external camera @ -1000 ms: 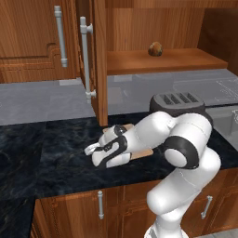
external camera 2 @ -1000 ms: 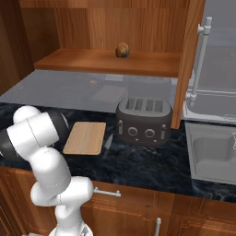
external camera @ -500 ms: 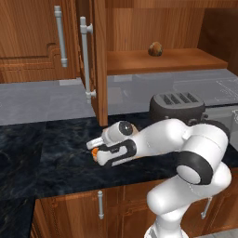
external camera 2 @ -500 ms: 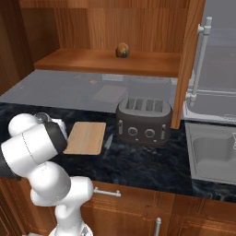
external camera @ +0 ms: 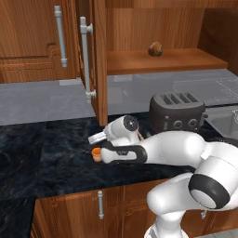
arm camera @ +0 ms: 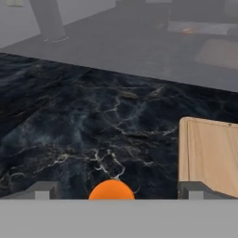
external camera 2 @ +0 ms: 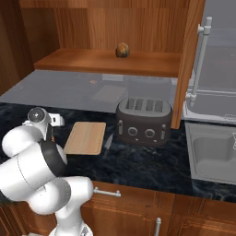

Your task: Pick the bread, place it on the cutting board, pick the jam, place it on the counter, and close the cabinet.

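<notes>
Slightly further right and back than half a second ago, the gripper [external camera: 97, 154] has released the jam [external camera: 96, 153] on the counter [external camera: 46, 158], jaws wide open around the jar. From the hand camera the jam [arm camera: 111, 190] sits between the fingertips [arm camera: 42, 190], cutting board [arm camera: 209, 153] alongside. Right base view shows the bread [external camera 2: 122, 50] on the cabinet [external camera 2: 138, 27] shelf

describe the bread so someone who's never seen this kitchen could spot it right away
Find the open reddish-brown wall cabinet above the dark marbled counter. On its wooden shelf, above the toaster, sits the bread, alone. It is a small round brown lump, mottled tan and dark, unlike the orange jam down at the claw.
</notes>
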You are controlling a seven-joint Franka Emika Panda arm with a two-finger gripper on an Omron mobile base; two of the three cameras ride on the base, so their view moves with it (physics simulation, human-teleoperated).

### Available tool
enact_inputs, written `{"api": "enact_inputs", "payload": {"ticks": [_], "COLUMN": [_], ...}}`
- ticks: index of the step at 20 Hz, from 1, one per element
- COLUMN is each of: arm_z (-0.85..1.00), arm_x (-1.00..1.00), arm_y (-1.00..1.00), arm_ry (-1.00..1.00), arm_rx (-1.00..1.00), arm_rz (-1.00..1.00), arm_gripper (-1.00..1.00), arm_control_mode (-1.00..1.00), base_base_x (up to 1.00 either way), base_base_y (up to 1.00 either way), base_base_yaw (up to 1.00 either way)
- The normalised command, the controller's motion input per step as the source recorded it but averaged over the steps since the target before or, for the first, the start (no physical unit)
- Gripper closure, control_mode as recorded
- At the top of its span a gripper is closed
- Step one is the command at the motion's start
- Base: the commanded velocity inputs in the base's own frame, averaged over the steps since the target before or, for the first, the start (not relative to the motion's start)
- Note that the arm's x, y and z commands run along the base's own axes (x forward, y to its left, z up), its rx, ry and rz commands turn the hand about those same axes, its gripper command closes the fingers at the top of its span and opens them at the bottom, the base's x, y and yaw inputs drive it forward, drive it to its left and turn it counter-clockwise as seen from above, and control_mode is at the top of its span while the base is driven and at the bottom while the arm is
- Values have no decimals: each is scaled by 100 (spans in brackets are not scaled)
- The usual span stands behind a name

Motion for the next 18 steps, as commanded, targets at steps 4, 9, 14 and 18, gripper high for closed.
{"api": "enact_inputs", "payload": {"ticks": [4, 9, 14, 18], "arm_z": [57, 53, 47, 50], "arm_x": [-16, -13, -15, -18], "arm_y": [-18, -21, -21, -28], "arm_ry": [-2, 0, -1, 0], "arm_rx": [0, 0, 0, 0], "arm_rz": [0, 0, 0, 0], "arm_gripper": [-100, -100, -100, -100], "arm_control_mode": [-100, -100, -100, -100], "base_base_x": [0, 0, 0, 0], "base_base_y": [0, 0, 0, 0], "base_base_yaw": [0, 0, 0, 0]}}
